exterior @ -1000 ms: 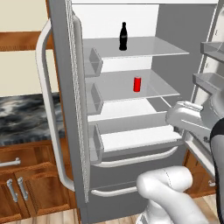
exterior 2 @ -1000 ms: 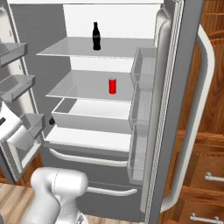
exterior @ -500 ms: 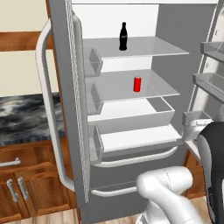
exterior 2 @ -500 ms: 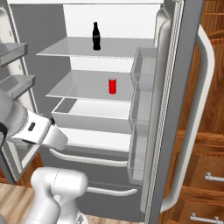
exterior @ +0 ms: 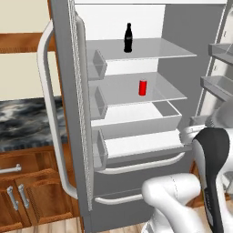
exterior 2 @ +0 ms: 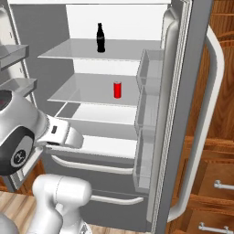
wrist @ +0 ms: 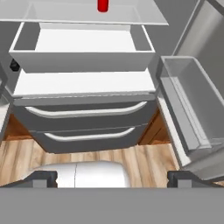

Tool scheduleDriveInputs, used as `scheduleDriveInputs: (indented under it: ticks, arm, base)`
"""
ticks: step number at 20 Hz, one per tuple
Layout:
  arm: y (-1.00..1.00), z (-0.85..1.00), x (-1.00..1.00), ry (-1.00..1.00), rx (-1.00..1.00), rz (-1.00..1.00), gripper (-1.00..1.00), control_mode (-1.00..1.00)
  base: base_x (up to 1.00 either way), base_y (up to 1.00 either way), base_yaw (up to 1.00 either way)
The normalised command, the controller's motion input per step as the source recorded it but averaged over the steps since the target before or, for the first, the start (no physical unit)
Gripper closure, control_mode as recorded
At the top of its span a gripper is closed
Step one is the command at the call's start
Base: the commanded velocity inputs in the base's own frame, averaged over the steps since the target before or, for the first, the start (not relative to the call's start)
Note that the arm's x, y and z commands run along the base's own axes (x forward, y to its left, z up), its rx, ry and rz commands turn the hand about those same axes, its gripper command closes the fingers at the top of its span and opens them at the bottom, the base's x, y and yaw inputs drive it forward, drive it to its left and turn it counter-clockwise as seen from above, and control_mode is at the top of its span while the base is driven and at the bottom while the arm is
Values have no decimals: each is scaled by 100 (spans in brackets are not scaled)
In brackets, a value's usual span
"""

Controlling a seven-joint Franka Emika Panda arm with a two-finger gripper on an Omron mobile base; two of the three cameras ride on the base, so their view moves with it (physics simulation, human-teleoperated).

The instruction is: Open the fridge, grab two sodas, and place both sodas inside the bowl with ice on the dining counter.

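The fridge (exterior: 132, 113) stands wide open, both doors swung out to the sides. One soda (exterior: 128, 37), a small black bottle, stands upright on the top shelf, near 12 o'clock in the left base view. In the right base view the same soda (exterior 2: 100, 37) is at about 11 o'clock. I can see just one black bottle here. A red can (exterior: 143, 88) stands one shelf lower, a bit toward 1 o'clock from the middle. It is well apart from the bottle.

What has changed is the arm. A second ago the hand was at the edge of the open fridge, near the drawer level. Now it has swung in toward the front of the open fridge, and the dark elbow sits at 4 o'clock in the left base view. The gripper (wrist: 111, 179) looks at the two lower drawers (wrist: 85, 127) and the wood floor (wrist: 144, 157). Its jaws are spread wide, with nothing between them.

So I think the door-opening part is done. The hand is now far below the soda. Next it must lift up to the top shelf to grab the bottle.
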Motion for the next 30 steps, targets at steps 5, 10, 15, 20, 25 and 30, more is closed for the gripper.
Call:
scheduleDriveInputs:
  ticks: [5,10,15,20,25,30]
  arm:
    - [31,-21,43,-4,0,-1,-100,-100]
    - [21,-9,31,-1,0,-2,-100,-100]
    - [0,0,22,2,0,0,-100,-100]
    - [0,0,0,0,0,0,-100,100]
    - [0,0,0,0,0,0,-100,100]
    - [0,0,0,0,0,0,-100,100]
  base:
    - [0,0,0]
    - [0,0,0]
    - [0,0,0]
    - [56,0,0]
    - [49,-4,0]
    - [22,-17,0]
